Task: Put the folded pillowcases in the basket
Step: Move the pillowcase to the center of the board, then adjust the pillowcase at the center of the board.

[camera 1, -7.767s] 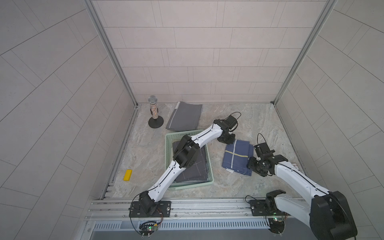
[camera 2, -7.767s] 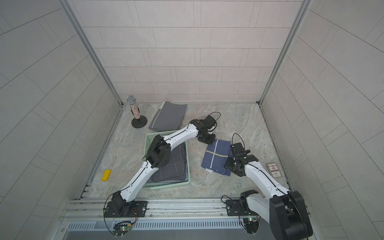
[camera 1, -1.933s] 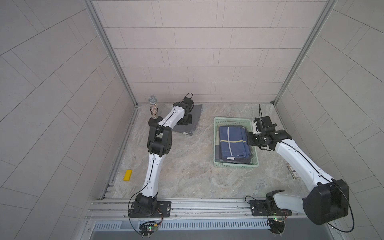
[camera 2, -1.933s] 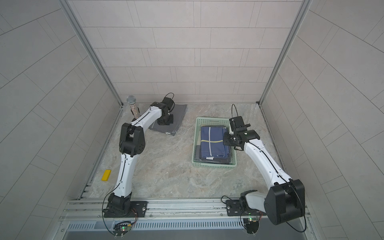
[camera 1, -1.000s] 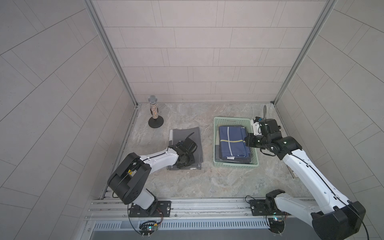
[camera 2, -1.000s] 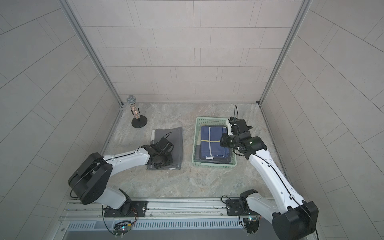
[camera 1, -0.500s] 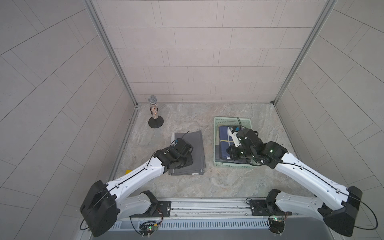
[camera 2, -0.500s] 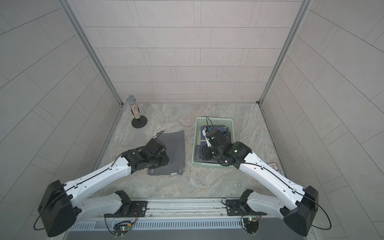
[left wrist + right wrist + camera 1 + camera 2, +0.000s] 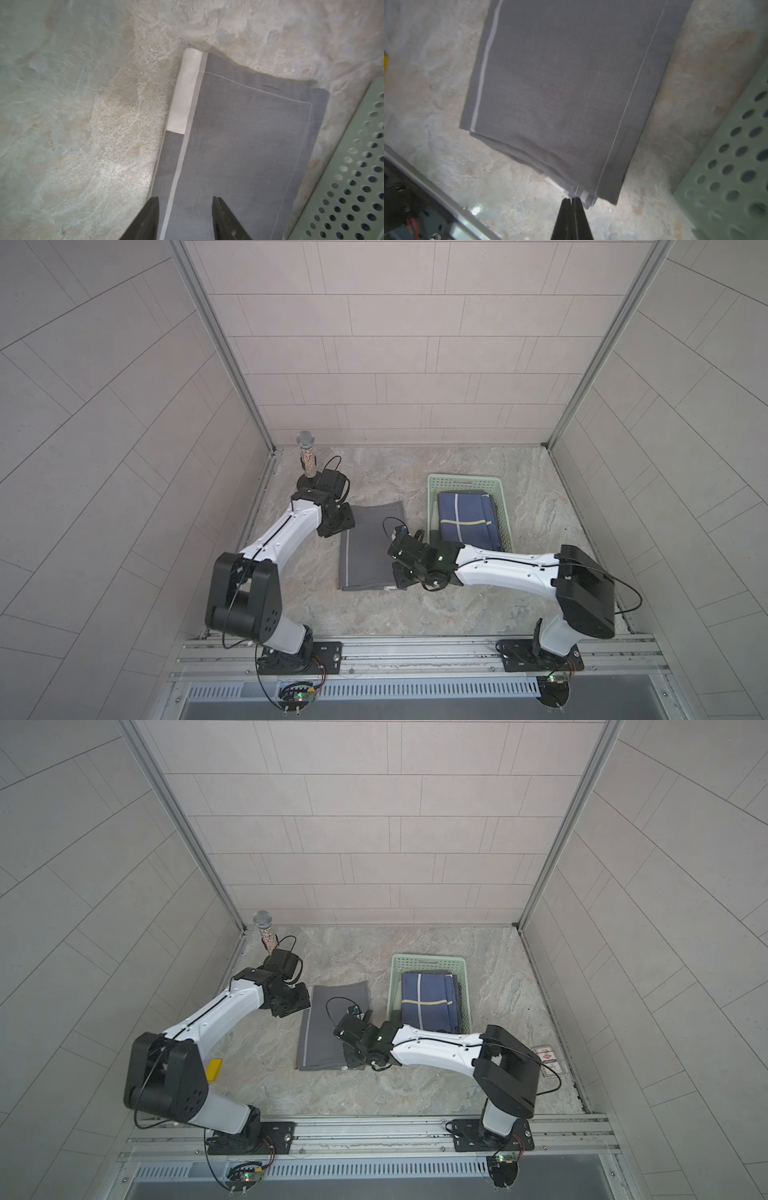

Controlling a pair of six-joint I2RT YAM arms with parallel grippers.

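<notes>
Nearest, the shut right pincer (image 9: 572,200) sits at one grey pillowcase's (image 9: 365,547) near corner. It lies flat on the tabletop (image 9: 395,614), long axis near-to-far, beside one basket (image 9: 463,480). The left pincer (image 9: 185,199) is parted over its far end. One blue pillowcase (image 9: 465,518), perhaps another beneath, fills the basket.

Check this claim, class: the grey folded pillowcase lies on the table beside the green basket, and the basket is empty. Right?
The basket is not empty: a folded blue cloth lies in it, as both top views show. The grey pillowcase does lie on the table beside it.
</notes>
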